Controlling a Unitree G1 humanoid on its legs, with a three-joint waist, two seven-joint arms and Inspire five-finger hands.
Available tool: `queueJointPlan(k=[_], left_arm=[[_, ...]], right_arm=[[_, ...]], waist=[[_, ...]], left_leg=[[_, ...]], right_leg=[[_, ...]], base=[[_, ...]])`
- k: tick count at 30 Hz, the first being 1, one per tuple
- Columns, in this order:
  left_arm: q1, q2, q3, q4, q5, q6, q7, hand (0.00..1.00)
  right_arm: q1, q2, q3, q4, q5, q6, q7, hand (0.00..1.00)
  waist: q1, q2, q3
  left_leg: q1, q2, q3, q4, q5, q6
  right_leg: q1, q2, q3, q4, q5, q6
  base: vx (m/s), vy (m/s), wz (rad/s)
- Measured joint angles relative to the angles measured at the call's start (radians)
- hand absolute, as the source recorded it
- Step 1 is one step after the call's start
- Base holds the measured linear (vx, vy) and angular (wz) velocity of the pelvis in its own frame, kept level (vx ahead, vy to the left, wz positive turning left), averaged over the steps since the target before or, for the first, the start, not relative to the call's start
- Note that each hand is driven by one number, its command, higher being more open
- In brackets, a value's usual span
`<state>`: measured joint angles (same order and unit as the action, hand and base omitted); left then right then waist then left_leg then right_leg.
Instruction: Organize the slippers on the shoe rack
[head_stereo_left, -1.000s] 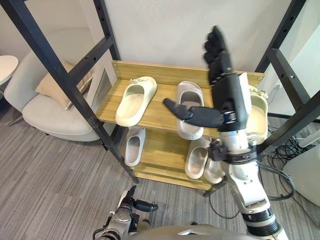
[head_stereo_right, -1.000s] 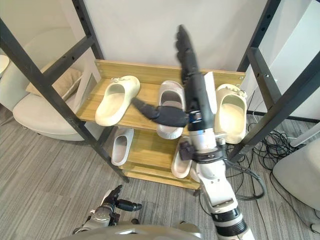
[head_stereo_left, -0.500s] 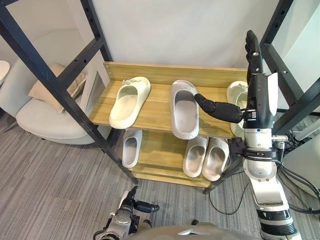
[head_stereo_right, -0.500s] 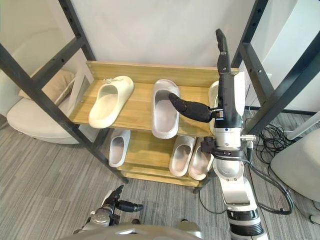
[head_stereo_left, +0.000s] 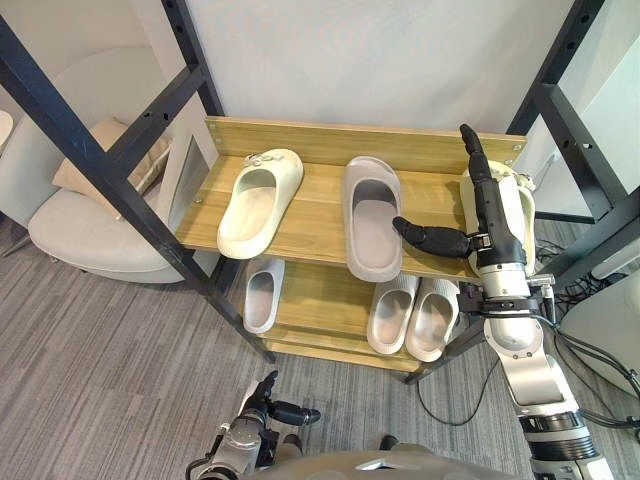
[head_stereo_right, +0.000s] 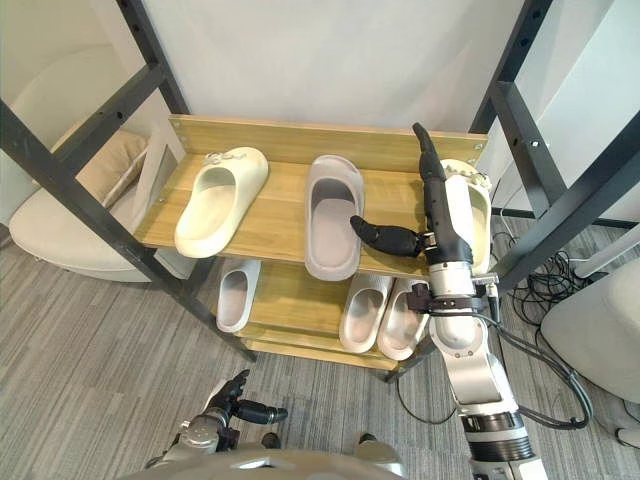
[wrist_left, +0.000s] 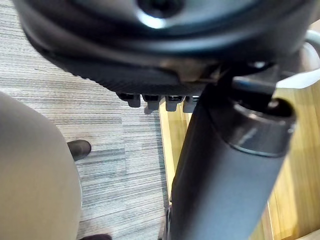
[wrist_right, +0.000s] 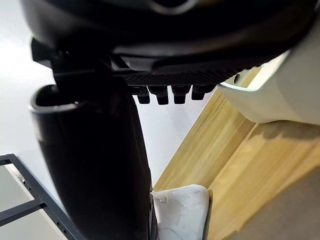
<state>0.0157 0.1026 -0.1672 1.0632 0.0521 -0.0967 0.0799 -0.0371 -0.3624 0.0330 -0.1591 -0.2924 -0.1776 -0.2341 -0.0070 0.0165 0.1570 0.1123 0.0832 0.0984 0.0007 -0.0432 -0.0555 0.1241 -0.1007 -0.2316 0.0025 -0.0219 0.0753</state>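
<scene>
My right hand (head_stereo_left: 490, 228) hangs open and empty, with a cream slipper (head_stereo_right: 482, 210) behind it and a grey slipper (head_stereo_left: 372, 217) past its thumb both shelved, though I judge pairing remains, while my left hand (head_stereo_left: 248, 440) hangs relaxed.

Cream slipper (head_stereo_right: 484, 215) at the top shelf's right end is being largely covered by the right hand (head_stereo_right: 452, 215), and little more than its rim is being shown. On the lower shelf, a white slipper (head_stereo_left: 260, 297) and a grey pair (head_stereo_left: 410, 318) are being hidden at their far ends by the upper board (head_stereo_left: 315, 215). The armchair (head_stereo_left: 90, 235) is being cut off at the left edge and crossed by the black frame (head_stereo_left: 120, 172). A pale textured piece (wrist_right: 180, 215), possibly a slipper's tip, is being cropped in the right wrist view. The left hand (head_stereo_left: 262, 415) is being shown small, but its pose can be read as open.
</scene>
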Motion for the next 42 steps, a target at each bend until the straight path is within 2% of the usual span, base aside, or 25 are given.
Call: queueJointPlan(k=[4,8,9,20,31,42], left_arm=[[0.002,0.009,-0.001,0.000,0.000,0.000,-0.002,1.00],[0.001,0.011,0.000,0.000,-0.001,0.000,-0.002,1.00],[0.001,0.012,0.001,0.000,-0.001,0.000,-0.002,1.00],[0.002,0.026,0.033,-0.002,-0.001,-0.002,-0.006,1.00],[0.002,0.027,0.034,-0.002,-0.001,-0.004,-0.023,1.00],[0.002,0.027,0.035,-0.002,-0.001,-0.003,-0.018,1.00]], right_arm=[[-0.026,-0.032,0.021,0.031,0.020,0.000,0.009,1.00],[-0.077,-0.040,0.037,0.062,0.028,-0.001,0.016,1.00],[-0.094,-0.042,0.043,0.076,0.040,-0.001,0.019,0.00],[-0.147,-0.080,0.121,0.127,0.050,0.000,0.071,0.00],[-0.191,-0.127,0.129,0.131,0.059,-0.024,0.092,0.00],[-0.177,-0.138,0.129,0.091,0.056,-0.019,0.096,0.00]], waist=[[-0.001,-0.016,-0.009],[0.000,-0.021,-0.011],[0.000,-0.022,-0.011],[0.005,-0.061,-0.010],[0.003,-0.064,-0.009],[0.001,-0.064,-0.009]], left_leg=[[-0.015,-0.002,-0.006,-0.003,0.003,-0.001],[-0.028,-0.004,-0.009,-0.013,0.011,0.001],[-0.029,-0.005,-0.011,-0.014,0.012,0.001],[-0.029,-0.009,-0.013,-0.018,0.012,0.001],[-0.033,-0.012,-0.013,-0.020,0.012,0.002],[-0.028,-0.012,-0.013,-0.020,0.012,0.002]], right_leg=[[-0.008,0.000,-0.006,-0.011,0.004,0.003],[-0.020,0.000,-0.010,-0.023,0.012,0.003],[-0.018,0.000,-0.012,-0.025,0.014,0.003],[-0.018,-0.004,-0.014,-0.027,0.017,0.004],[-0.019,-0.005,-0.015,-0.036,0.020,0.006],[-0.014,-0.006,-0.014,-0.036,0.021,0.006]], base=[[-0.01,0.005,0.02],[0.01,0.007,0.02],[0.02,0.012,0.04],[0.00,0.001,0.00],[0.00,0.000,0.00],[0.00,0.000,0.00]])
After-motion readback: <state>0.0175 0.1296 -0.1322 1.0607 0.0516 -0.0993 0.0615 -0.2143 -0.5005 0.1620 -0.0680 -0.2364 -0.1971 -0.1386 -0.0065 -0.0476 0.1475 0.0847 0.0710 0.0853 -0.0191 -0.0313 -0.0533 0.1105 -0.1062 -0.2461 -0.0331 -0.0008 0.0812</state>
